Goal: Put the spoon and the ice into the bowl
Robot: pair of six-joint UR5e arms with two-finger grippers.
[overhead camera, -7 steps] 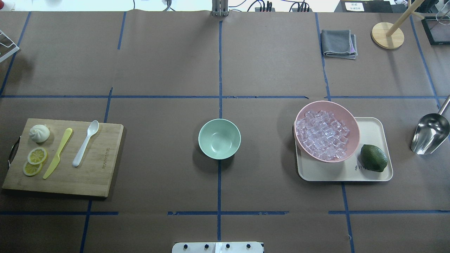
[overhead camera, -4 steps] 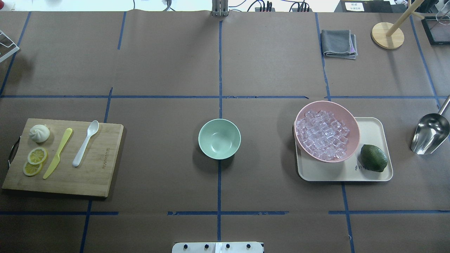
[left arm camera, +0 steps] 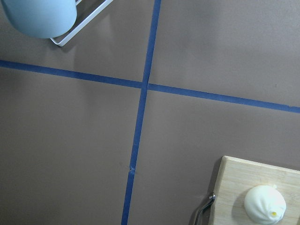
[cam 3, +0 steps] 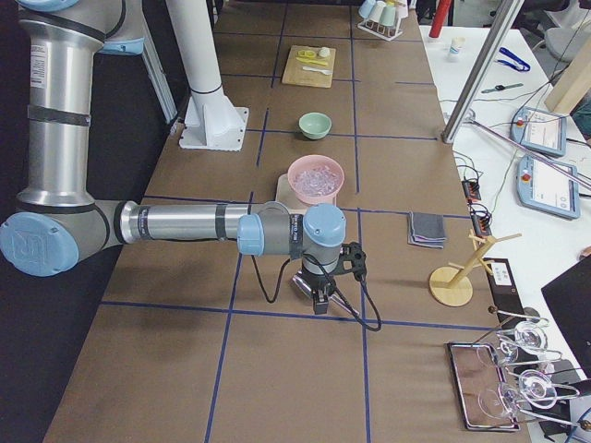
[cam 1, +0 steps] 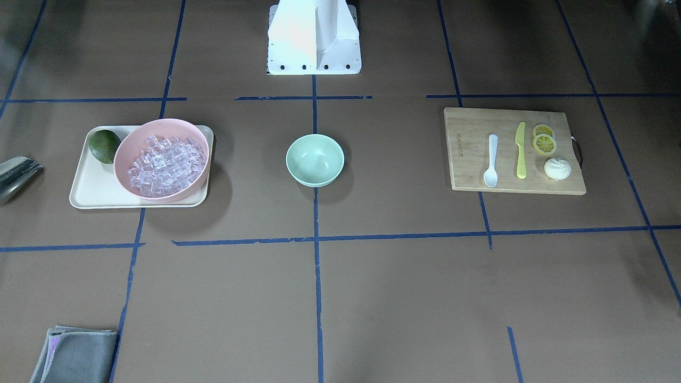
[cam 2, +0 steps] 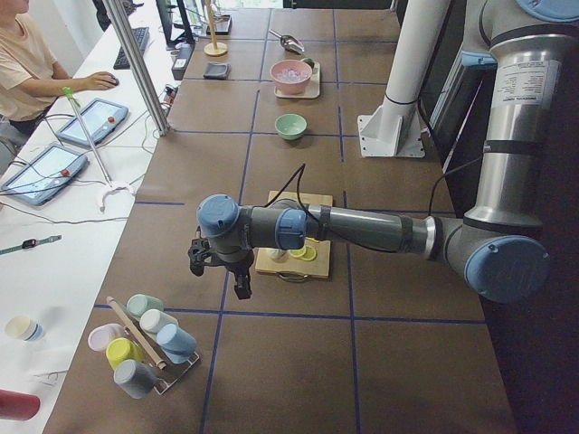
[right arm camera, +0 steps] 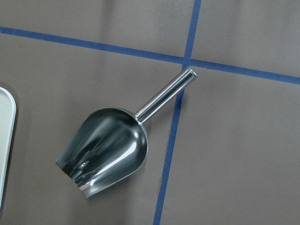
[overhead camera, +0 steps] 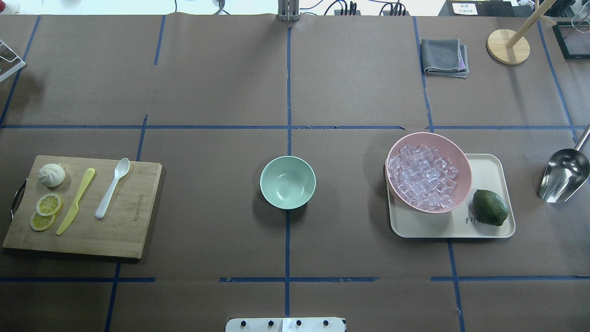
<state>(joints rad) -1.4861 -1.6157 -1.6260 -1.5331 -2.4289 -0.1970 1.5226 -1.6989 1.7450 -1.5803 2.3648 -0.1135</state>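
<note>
The white spoon [overhead camera: 112, 188] lies on the wooden cutting board [overhead camera: 133, 230] at the left, beside a yellow knife [overhead camera: 76, 200]. The mint-green bowl [overhead camera: 287, 182] stands empty at the table's middle. Clear ice cubes [overhead camera: 423, 177] fill the pink bowl [overhead camera: 433, 135] on the right. My left gripper [cam 2: 231, 276] shows only in the exterior left view, hanging past the board's outer end; it is open. My right gripper [cam 3: 319, 295] shows only in the exterior right view, above a metal scoop [right arm camera: 108, 150]; it is open.
A white bun [overhead camera: 51, 175] and lemon slices [overhead camera: 48, 204] share the board. The pink bowl and an avocado [overhead camera: 490, 207] sit on a cream tray [overhead camera: 488, 170]. A grey cloth [overhead camera: 445, 56] and wooden stand [overhead camera: 508, 46] are at the far right. A cup rack [cam 2: 145, 344] stands beyond the left gripper.
</note>
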